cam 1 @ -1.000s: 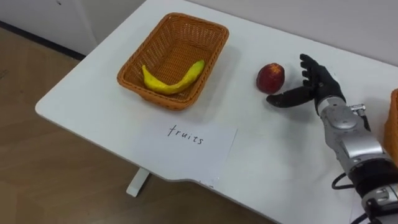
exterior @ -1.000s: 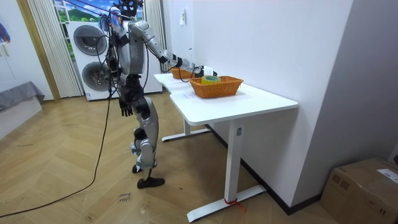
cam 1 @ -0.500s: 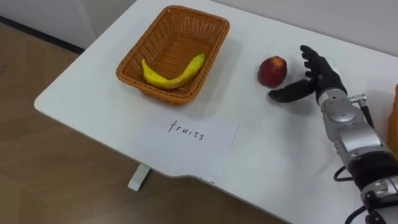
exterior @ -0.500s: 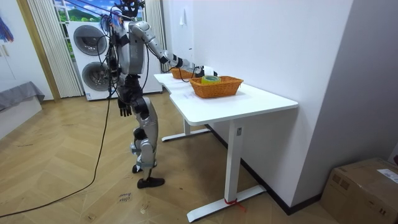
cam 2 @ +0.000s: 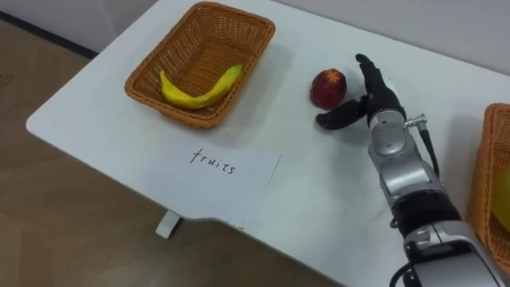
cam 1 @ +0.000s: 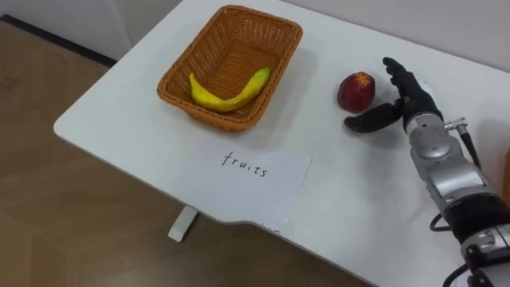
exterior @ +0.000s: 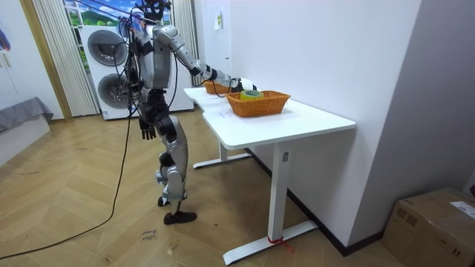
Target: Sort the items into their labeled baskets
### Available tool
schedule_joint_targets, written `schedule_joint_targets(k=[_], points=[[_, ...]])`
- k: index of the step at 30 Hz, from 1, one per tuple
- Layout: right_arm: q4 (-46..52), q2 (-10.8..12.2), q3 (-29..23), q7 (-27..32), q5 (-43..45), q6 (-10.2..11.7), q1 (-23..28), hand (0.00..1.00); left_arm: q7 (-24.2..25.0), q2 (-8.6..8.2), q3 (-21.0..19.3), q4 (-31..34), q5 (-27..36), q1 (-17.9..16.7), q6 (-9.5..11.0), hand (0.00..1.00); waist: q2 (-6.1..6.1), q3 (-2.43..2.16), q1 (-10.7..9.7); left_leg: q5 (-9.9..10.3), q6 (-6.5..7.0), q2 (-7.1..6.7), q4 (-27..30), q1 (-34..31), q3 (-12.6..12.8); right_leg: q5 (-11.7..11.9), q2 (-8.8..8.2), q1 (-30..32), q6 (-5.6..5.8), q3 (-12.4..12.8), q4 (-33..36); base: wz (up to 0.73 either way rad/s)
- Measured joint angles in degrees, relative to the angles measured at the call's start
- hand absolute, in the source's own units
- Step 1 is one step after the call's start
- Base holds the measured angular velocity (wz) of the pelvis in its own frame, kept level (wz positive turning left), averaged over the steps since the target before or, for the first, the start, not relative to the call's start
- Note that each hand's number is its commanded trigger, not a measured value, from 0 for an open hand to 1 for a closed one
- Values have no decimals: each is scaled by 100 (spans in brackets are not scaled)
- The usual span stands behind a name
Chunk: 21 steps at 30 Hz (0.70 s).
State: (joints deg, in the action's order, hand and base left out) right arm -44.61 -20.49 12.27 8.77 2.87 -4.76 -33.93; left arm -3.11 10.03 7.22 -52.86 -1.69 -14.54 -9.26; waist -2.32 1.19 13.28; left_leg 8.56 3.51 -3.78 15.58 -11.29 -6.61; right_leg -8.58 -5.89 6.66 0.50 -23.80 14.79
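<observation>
second basket (cam 2: 484,159) cut off at edge

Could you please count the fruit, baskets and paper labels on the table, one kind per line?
Fruit: 2, the banana and the red fruit
Baskets: 2, the left basket and the right basket
Paper labels: 1, the paper label
Total: 5

home laundry corner, stacked washers (exterior: 106,73) (curtains (exterior: 50,59))

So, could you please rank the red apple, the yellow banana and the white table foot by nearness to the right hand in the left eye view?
1. Red apple, just left of the right hand.
2. Yellow banana, in the orange wicker basket, farther left.
3. White table foot, down at the lower left.
</observation>
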Motion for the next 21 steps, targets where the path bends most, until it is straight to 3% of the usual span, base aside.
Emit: schedule_joint_targets(k=[8,21], points=[[3,3,54,-2,523,0,-112,0,-9,1,-2,-12,-1,34,2,0,-17,8,142,-14,-11,0,8,-17,2,11,3,24,-21,-14,-27,0],[23,4,70,2,679,-1,-239,0,-22,0,-26,-97,-2,167,5,0,-68,29,148,-16,-11,8,-38,-23,5,14,19,27,-26,-31,-93,0]])
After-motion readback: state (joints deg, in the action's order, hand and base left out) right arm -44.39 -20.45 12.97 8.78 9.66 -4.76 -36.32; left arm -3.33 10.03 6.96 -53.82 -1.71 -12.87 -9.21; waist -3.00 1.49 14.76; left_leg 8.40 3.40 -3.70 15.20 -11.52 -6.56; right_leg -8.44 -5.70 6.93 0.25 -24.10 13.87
